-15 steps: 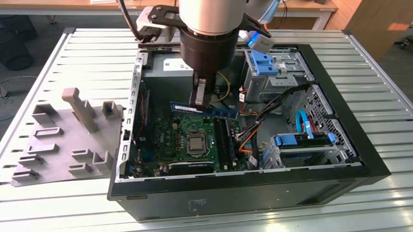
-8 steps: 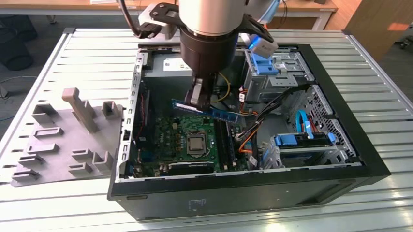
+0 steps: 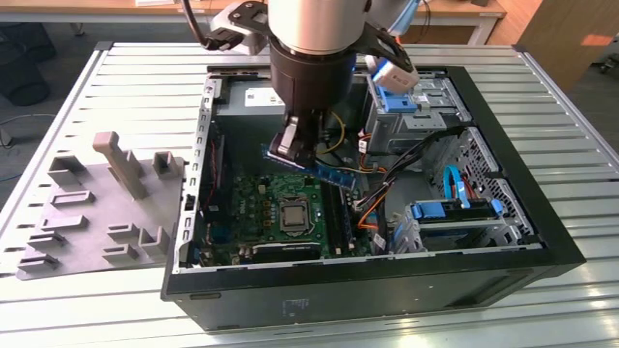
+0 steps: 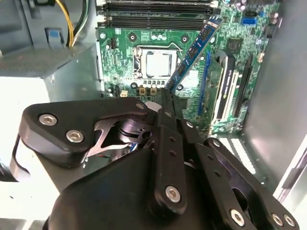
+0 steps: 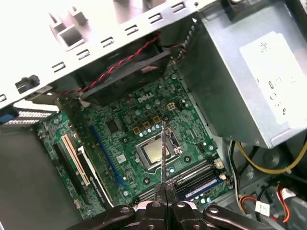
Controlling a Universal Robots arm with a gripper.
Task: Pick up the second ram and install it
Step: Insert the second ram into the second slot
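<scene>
At the centre of the exterior view, an open black case (image 3: 387,293) lies on a slatted table (image 3: 126,72). A grey holder tray (image 3: 106,217) sits at the exterior view's left. Inside the case is the green motherboard (image 3: 240,217) with its processor (image 3: 291,215). The gripper (image 3: 296,156) is clamped near the middle of the ram (image 3: 334,176). The ram hangs tilted above the board, clear of the black slots (image 4: 158,21). The power supply (image 5: 249,81) bears a white printed label (image 5: 273,72).

Silver arm tube (image 3: 314,22), black wrist collar (image 3: 309,69), black linkage fingers (image 4: 166,153), silver screws (image 4: 172,193).
</scene>
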